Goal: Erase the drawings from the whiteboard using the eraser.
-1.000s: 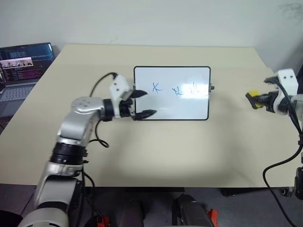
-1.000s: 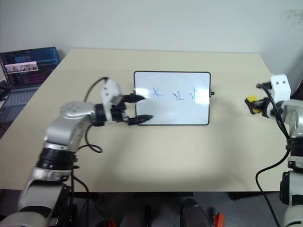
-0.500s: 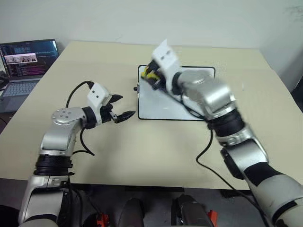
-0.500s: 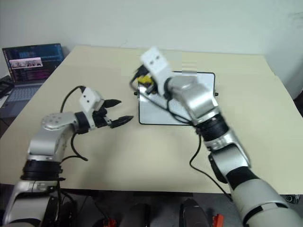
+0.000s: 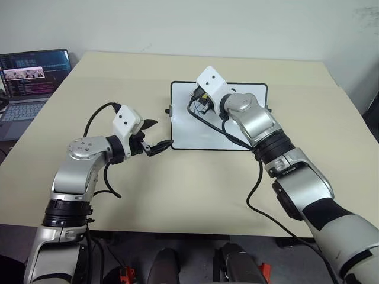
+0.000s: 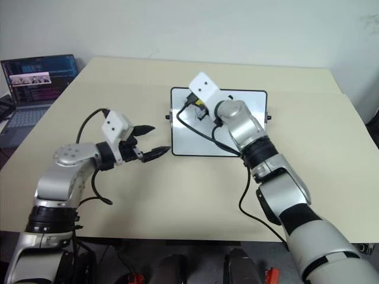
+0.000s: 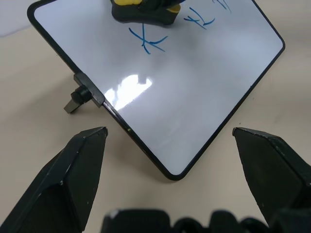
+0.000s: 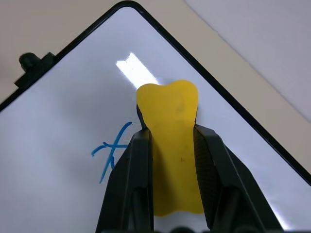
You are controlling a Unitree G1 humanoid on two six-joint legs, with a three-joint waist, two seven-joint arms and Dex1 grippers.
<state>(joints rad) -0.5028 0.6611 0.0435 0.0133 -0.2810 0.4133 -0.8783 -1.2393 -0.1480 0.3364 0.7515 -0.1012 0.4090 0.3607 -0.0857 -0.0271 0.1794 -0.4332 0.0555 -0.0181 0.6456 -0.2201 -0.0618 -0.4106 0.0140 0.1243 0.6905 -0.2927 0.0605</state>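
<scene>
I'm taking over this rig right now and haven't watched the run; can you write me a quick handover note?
Right gripper: shut on the eraser, held over the whiteboard by its far left corner.
Left gripper: open, holding nothing, at the board's near left corner.
Whiteboard lies flat on the table.
Done: eraser picked up and brought to the board.
Left: the drawings are unwiped, including the K beside the eraser.

Beige table (image 5: pixel 195 177) against a plain pale wall (image 5: pixel 195 23), open laptop (image 5: pixel 29 80) — screen lit — at its corner
</scene>
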